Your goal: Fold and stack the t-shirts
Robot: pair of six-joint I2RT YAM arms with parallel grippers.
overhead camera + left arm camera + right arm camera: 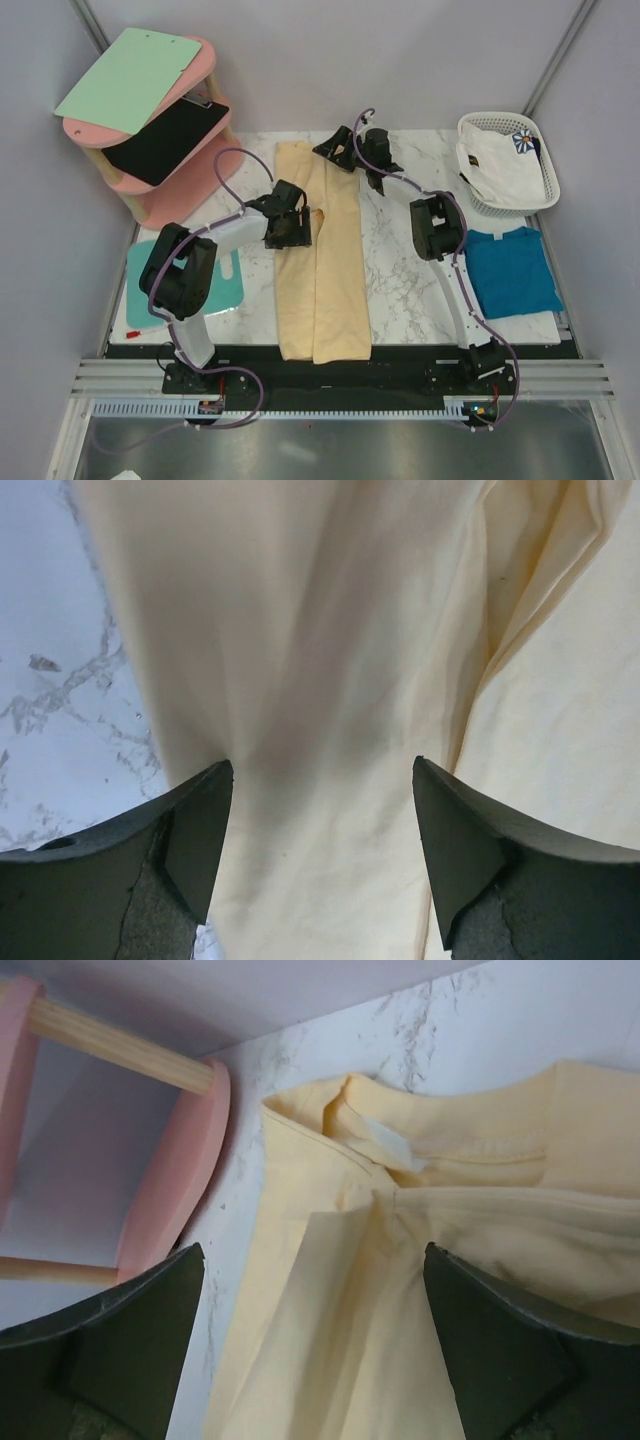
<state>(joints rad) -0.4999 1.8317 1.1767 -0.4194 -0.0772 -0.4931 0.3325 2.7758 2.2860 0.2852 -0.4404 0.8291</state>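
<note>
Down the middle of the top view lies the pale yellow t-shirt [320,270] – a long strip on the marble table [400,270], with both sides folded in so they meet along a line. Its neck end is at the top of the frame.

The left gripper [300,225] is over the left half of the strip. In the left wrist view its fingers [190,830] stand wide apart above the yellow cloth and pinch nothing. I cannot tell if they touch it.

The right gripper [335,148] is at the neck end, near the top middle. In the right wrist view its fingers [130,1330] are spread wide too – nothing is between them, and the collar with a small white tag shows just past them.

At the right edge lies the teal-blue t-shirt [510,270], folded flat. Above it, the white t-shirt [495,165] sits in the white basket [500,125].

At the upper left stands a pink shelf [190,190]. A turquoise board [235,290] lies at the lower left.
</note>
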